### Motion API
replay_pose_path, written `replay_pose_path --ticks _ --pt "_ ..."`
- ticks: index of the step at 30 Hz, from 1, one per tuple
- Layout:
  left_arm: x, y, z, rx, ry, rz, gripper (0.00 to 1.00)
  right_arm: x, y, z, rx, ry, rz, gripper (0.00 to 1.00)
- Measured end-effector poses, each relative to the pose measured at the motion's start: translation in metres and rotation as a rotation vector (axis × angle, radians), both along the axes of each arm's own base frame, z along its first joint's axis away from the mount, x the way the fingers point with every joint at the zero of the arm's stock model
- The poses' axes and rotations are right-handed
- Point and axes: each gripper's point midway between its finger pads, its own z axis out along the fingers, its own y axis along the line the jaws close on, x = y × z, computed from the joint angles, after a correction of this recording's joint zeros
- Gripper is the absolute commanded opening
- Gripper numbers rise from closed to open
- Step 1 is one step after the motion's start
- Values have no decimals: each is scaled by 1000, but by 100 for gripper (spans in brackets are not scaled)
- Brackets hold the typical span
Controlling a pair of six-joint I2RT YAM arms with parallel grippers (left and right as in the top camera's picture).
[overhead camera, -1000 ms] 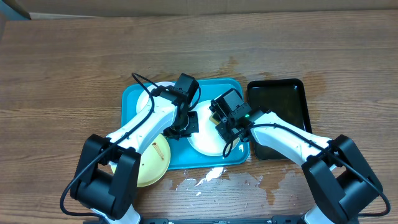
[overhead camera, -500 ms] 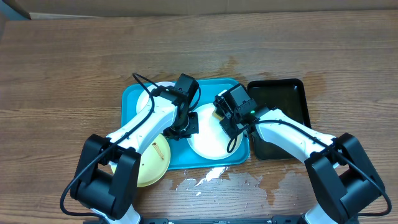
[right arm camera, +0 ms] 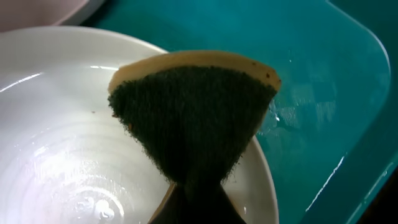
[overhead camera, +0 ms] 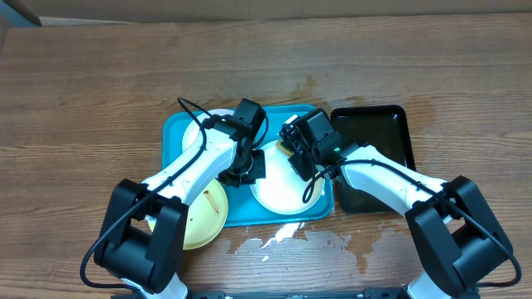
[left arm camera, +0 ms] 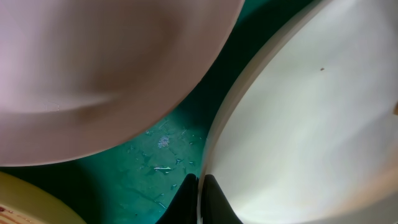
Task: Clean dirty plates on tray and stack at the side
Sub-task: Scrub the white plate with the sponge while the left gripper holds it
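tray: turquoise tray [overhead camera: 176, 137], raised rim, wet floor; sits mid-surface, black tray [overhead camera: 374, 137] just to its right
middle white plate [overhead camera: 278, 189]: on the tray's right half, glossy and wet, one tiny dark speck
back white plate [overhead camera: 193, 131]: tray's far-left corner, partly under the left arm
yellow plate [overhead camera: 208, 223]: pale, thin brown smear, overhangs the tray's near-left rim
left jaws: closed, pinching the middle white plate's rim
right jaws: closed on a folded sponge [right arm camera: 193, 112], dark scrub side showing, at that plate's far edge
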Motion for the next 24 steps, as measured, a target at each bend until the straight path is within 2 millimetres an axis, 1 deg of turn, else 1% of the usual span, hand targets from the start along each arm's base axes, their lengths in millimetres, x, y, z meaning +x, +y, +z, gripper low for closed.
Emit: replay_pose_path --ticks 3,6,8,11,15,17,22,24 --pt "0 0 0 1 1 -3 4 -1 1 0 3 3 15 4" --pt "-1 0 0 1 2 -4 4 -10 1 -2 -2 46 31 4" --pt "-1 0 0 0 2 -5 4 -15 3 1 8 78 45 4" --pt "-1 0 0 -2 2 -9 4 -12 14 17 49 79 65 4" --pt "-1 0 0 -2 2 -16 4 1 27 49 114 13 84 4" --pt "-1 0 0 -2 1 -18 4 3 28 56 123 0 92 4" --pt "-1 0 0 -2 2 -19 4 4 30 50 116 1 116 4" --pt "-1 0 0 -2 1 -19 4 5 31 41 111 11 121 4"
